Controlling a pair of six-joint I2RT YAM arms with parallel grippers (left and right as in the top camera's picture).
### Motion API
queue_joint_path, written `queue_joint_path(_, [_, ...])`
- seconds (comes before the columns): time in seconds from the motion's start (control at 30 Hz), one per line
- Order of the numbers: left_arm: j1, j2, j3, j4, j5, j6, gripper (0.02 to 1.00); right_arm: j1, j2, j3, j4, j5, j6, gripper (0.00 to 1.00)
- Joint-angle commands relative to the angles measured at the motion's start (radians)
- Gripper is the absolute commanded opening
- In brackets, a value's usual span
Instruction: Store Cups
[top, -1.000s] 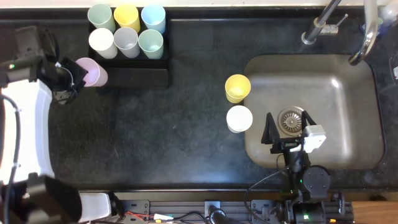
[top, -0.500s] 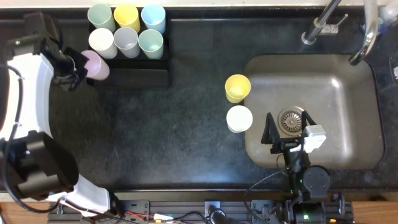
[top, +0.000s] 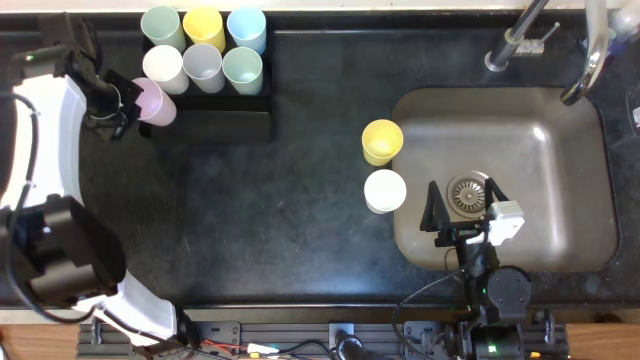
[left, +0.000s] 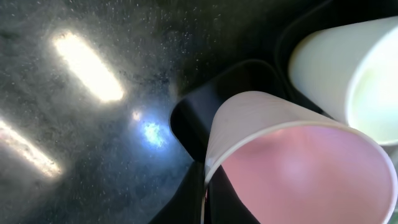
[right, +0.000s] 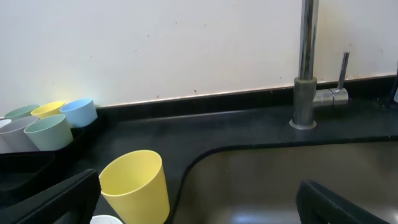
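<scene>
Dark speckled counter (top: 300, 220), with a pale wall (right: 155, 43) behind its back edge.

1. Black rack (top: 230, 125), at the counter's back left corner. Back row, left to right: sage cup (top: 161, 24), stored yellow cup (top: 203, 26), blue cup (top: 246, 27). Next row: stored white cup (top: 164, 68), grey cup (top: 203, 65), mint cup (top: 242, 68). All six stand upright, mouths up. The row nearest the counter's front holds no cup.

2. Pink cup (top: 152, 101), off the counter and tilted on its side. It sits at the rack's left end, just beside the stored white cup (left: 348, 68). In the left wrist view its mouth (left: 292, 162) faces the camera, above a dark open compartment of the rack (left: 193, 118). Whether it touches the rack cannot be told.

3. Left gripper (top: 122, 100), just left of the rack, clamped on the pink cup.

4. Loose yellow cup (top: 381, 141), upright on the counter, touching or just beside the sink's left rim.

5. Loose white cup (top: 385, 190), upright, just in front of the loose yellow cup, at the same rim.

6. Steel sink (top: 560, 150), set into the counter's right half, with a round drain (top: 467, 193) in its basin.

7. Faucet (top: 520, 40), on the counter behind the sink.

8. Right gripper (top: 461, 190), over the left part of the sink basin near the drain. Its fingers are spread wide and hold nothing.
</scene>
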Motion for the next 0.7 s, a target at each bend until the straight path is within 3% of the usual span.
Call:
queue_joint_path(0.03, [0.010, 0.035, 0.021, -0.001, -0.011, -0.025, 0.036, -0.008, -0.009, -0.013, 0.006, -0.004, 0.004, 0.998])
queue_joint_path(0.7, [-0.023, 0.122, 0.021, 0.028, -0.053, -0.024, 0.036, -0.008, -0.009, -0.013, 0.006, -0.004, 0.004, 0.998])
